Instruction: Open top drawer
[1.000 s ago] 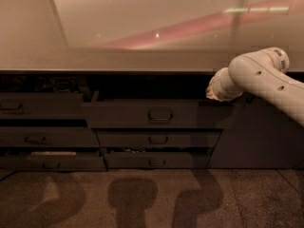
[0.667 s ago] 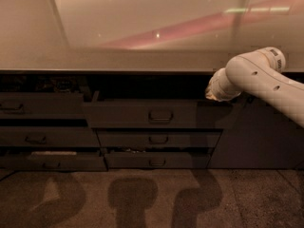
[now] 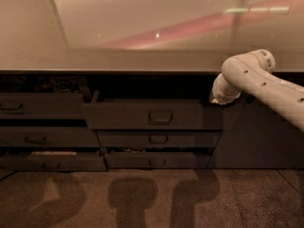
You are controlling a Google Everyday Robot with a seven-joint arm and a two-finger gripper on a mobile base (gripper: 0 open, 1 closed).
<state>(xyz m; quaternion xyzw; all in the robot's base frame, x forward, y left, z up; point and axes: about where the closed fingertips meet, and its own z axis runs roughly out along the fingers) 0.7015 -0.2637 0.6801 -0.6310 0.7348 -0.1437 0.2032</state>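
Top drawer [image 3: 123,115] juts out, the hand [image 3: 217,100] at its right end, grip impossible to tell, shallower drawers [image 3: 158,139] beneath.

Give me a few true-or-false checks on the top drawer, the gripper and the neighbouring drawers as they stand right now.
1. The top drawer stands pulled out past the drawer fronts below it. True.
2. The gripper is on the loop handle. False: it is at the drawer's upper right corner, well to the side of the handle.
3. The arm reaches in from the left side of the view. False: it comes in from the right side.
4. The bottom left drawer is ajar, with something pale showing inside. True.
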